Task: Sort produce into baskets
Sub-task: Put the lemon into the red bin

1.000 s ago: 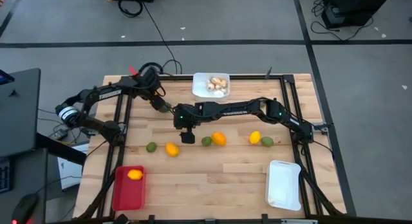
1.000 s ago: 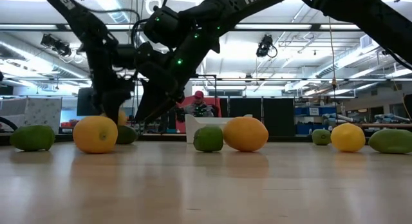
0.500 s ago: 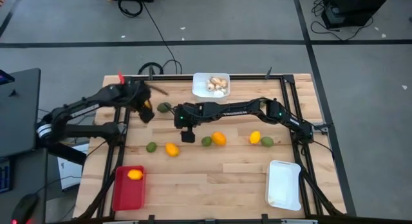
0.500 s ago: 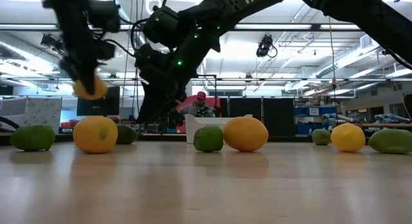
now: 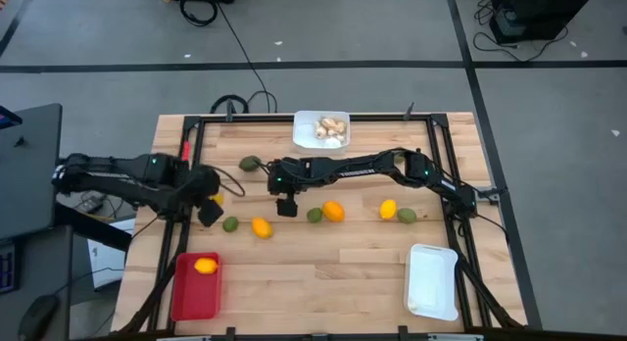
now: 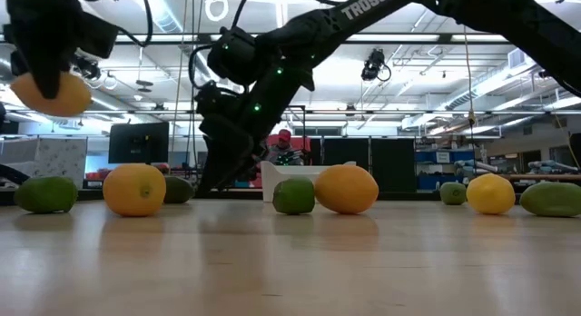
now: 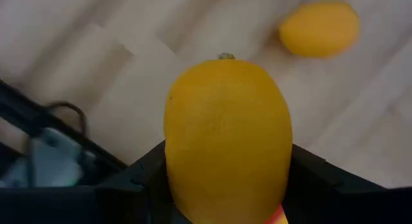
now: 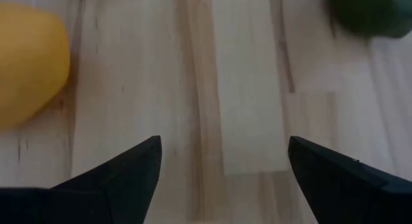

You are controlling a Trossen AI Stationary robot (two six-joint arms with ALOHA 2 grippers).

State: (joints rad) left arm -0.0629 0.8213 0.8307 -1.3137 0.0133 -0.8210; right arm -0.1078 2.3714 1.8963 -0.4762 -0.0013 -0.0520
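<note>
Left wrist view fills with the yellow-orange fruit (image 7: 225, 137): smooth, oval, a small stem nub on top, pinched between my left gripper (image 7: 225, 185) fingers. Its lower part is cut off by the picture's edge, and in the high view my gripper hides it almost wholly. I hold it off the bench, near the left edge, with the red basket (image 5: 195, 287) at the front-left corner holding one orange fruit (image 5: 205, 266). My right gripper (image 5: 285, 207) hangs spread over bare wood mid-bench, between a yellow fruit (image 8: 29, 63) and a green fruit (image 8: 373, 11).
</note>
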